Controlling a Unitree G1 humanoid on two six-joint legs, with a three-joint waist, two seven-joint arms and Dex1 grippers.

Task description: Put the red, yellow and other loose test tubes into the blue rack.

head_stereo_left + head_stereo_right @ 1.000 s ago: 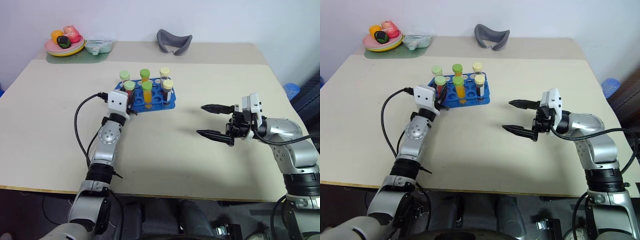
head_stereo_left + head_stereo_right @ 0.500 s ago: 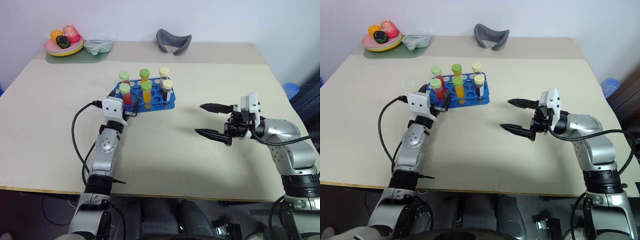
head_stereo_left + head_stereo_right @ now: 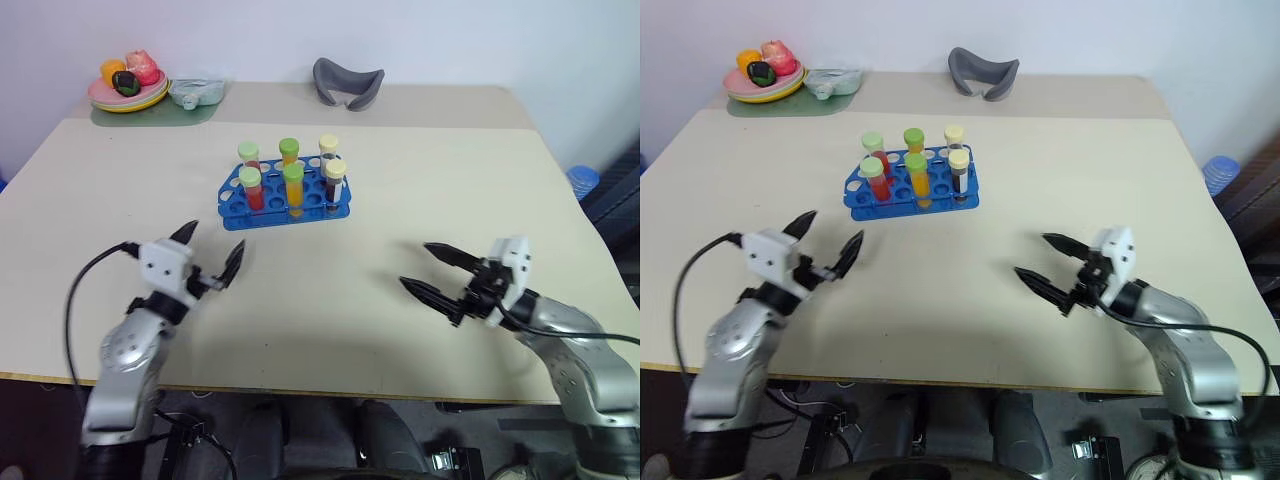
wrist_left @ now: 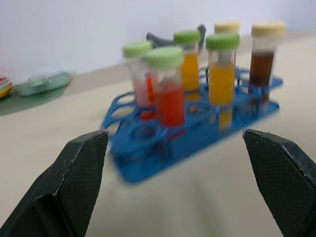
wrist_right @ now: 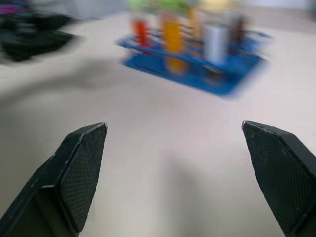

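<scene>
The bright blue plastic two-tier rack (image 3: pixel 286 202) stands mid-counter with six capped clear tubes (image 3: pixel 293 186) upright in its holes, none loose, so the task looks finished. Left gripper (image 3: pixel 210 256) and right gripper (image 3: pixel 432 272) hover near the counter's front edge, jaws wide, empty.

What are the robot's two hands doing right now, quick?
Left gripper: open, holding nothing.
Right gripper: open, holding nothing.
</scene>
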